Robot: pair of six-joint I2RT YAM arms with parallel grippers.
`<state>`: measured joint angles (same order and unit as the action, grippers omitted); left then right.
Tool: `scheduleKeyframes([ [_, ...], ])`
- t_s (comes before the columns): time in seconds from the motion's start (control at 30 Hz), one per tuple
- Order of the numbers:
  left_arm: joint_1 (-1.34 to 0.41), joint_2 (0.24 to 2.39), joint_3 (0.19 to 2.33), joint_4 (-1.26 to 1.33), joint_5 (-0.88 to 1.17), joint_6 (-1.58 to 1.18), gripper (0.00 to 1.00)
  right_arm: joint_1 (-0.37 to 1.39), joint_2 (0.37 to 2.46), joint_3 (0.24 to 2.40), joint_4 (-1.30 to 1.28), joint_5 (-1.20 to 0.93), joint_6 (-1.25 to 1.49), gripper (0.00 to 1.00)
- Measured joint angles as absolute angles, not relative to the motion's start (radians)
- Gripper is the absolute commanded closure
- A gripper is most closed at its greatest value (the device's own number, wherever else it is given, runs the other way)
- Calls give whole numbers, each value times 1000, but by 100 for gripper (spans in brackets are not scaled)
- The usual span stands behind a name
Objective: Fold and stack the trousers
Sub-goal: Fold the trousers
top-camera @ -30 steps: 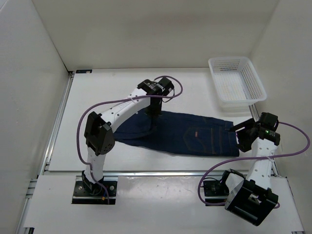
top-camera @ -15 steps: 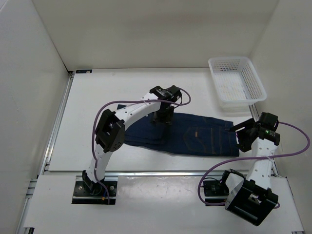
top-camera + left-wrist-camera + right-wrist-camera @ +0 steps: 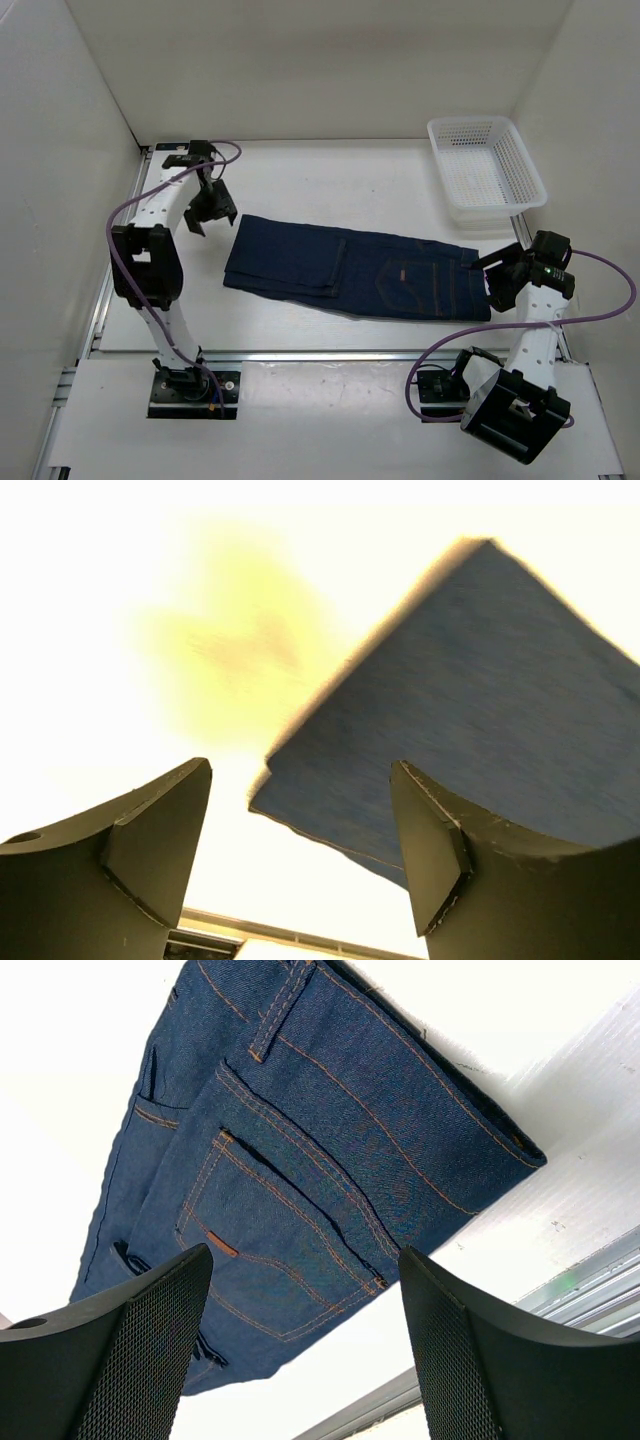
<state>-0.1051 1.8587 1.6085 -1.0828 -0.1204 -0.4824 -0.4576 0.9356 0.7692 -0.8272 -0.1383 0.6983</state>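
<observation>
Looking down from above, we see the trousers [image 3: 380,275] lying flat across the middle of the table [image 3: 330,185], running left to right. Their waistband is at the right end. The legs are doubled back over themselves, so the left end is a layered fold. A back pocket [image 3: 400,276] faces up, with a small tan patch on it.

The left gripper [image 3: 212,222] hangs over bare table just left of the folded end, toward the far left corner and apart from the cloth. Its wrist view shows both fingers [image 3: 150,850] spread wide with nothing between them. A blurred corner of the trousers lies beyond them. We call this gripper released and empty.

The right gripper [image 3: 487,283] sits at the right end of the trousers, by the waistband, toward the near right of the table. Its fingers [image 3: 130,1350] stand well apart above the pocket and its orange stitching and clasp nothing, so it too is released. Whether its tips touch the denim we cannot tell.

A white basket [image 3: 490,212] stands at the far right, apart from the trousers.
</observation>
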Motion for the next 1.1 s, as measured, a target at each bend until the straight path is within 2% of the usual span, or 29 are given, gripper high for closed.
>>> scheduleKeyframes([
  [0.17, -45, 1924, 1541, -1033, -15, -440, 22, -458, 936, 769, -827, -139, 698, 20],
  [0.33, -41, 1995, 1530, -992, 99, -393, 19, -458, 939, 770, -827, -139, 698, 20],
  [0.57, -48, 1996, 1473, -976, 82, -385, 17, -458, 947, 770, -827, -139, 698, 20],
  [0.7, -40, 2000, 1435, -974, 64, -389, 23, -458, 954, 772, -827, -139, 698, 20],
  [0.83, -36, 2024, 1428, -955, 68, -396, 40, -458, 957, 772, -827, -139, 698, 20],
  [0.87, -36, 2026, 1426, -959, 74, -398, 52, -458, 957, 772, -827, -139, 698, 20],
  [0.93, -38, 2023, 1416, -952, 94, -404, 66, -458, 957, 772, -827, -139, 698, 20],
  [0.97, -39, 2023, 1414, -952, 106, -407, 87, -458, 957, 772, -827, -139, 698, 20],
  [1.0, -41, 2023, 1413, -949, 118, -417, 90, -458, 957, 772, -828, -139, 698, 20],
  [1.1, -45, 2018, 1409, -939, 138, -409, 90, -458, 957, 772, -828, -139, 698, 20],
])
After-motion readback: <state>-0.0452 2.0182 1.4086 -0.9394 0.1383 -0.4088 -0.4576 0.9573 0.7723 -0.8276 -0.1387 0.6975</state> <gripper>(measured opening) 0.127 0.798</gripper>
